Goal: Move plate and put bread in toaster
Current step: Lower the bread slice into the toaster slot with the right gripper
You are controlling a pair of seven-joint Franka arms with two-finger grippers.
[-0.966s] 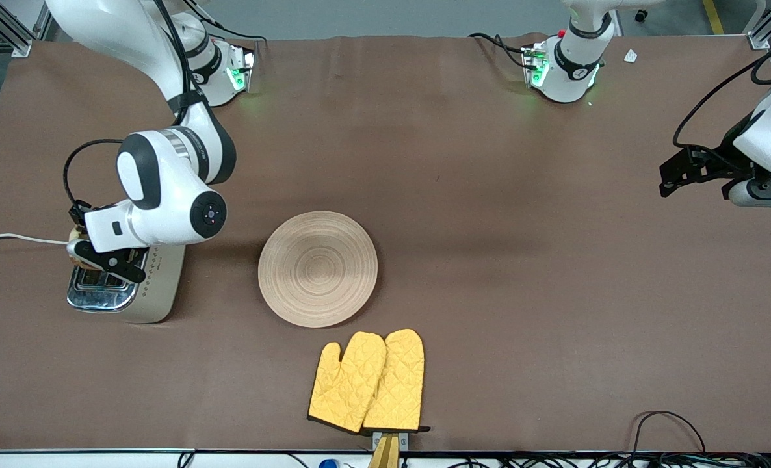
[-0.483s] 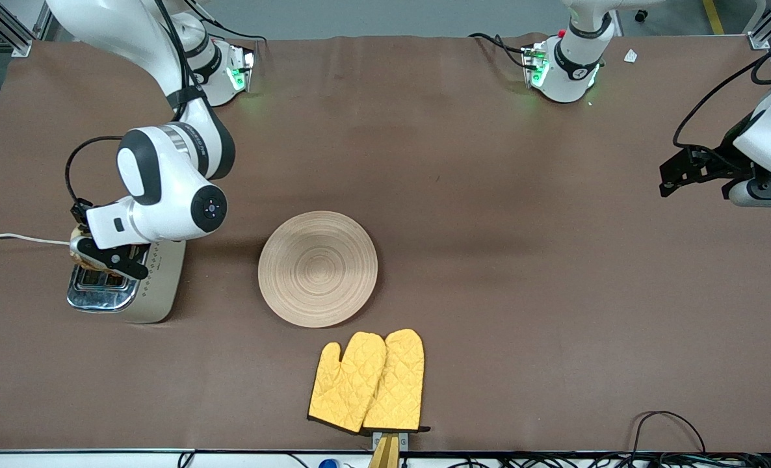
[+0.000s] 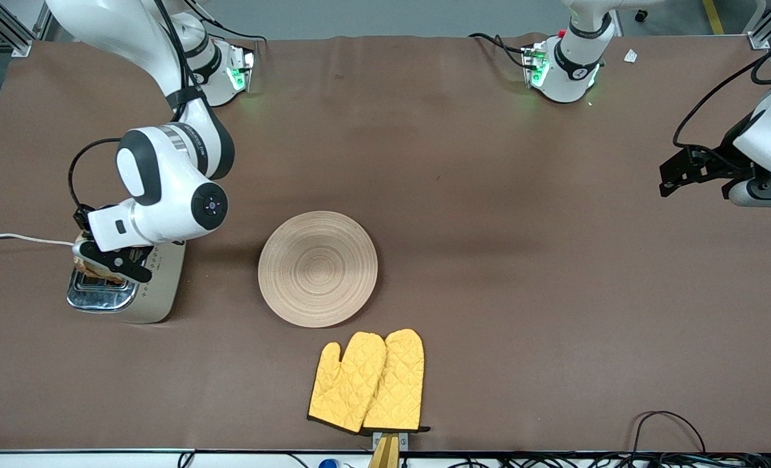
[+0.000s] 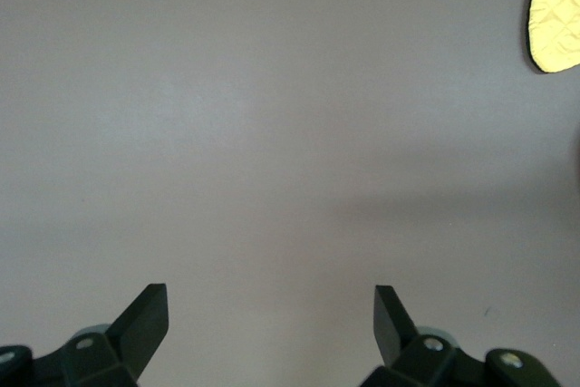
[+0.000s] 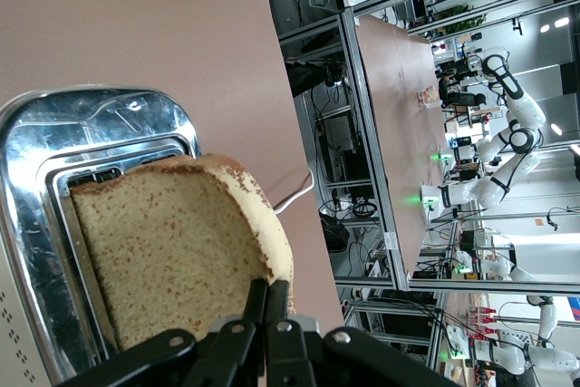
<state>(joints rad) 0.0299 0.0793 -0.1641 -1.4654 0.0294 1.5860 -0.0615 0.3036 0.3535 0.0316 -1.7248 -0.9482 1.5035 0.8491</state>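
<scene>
My right gripper (image 3: 104, 263) is shut on one edge of the bread (image 5: 172, 242), a brown speckled slice with a darker crust. It holds the slice on edge over the chrome top of the toaster (image 3: 155, 296), with the lower edge at the mouth of a slot (image 5: 91, 174). In the right wrist view the closed fingertips (image 5: 269, 289) pinch the crust. The round light-wood plate (image 3: 318, 268) lies flat at mid-table, nothing on it. My left gripper (image 3: 678, 172) waits open over the left arm's end of the table; its fingers (image 4: 149, 314) stand wide over bare cloth.
A pair of yellow oven mitts (image 3: 367, 380) lies nearer the front camera than the plate; one tip shows in the left wrist view (image 4: 555, 15). The toaster's white cord (image 3: 15, 238) runs off the table's end. Black cables (image 3: 668, 422) loop at the front edge.
My right gripper has shifted slightly along the toaster's top toward the front camera, carrying the bread with it. The left arm, the plate and the mitts have not moved.
</scene>
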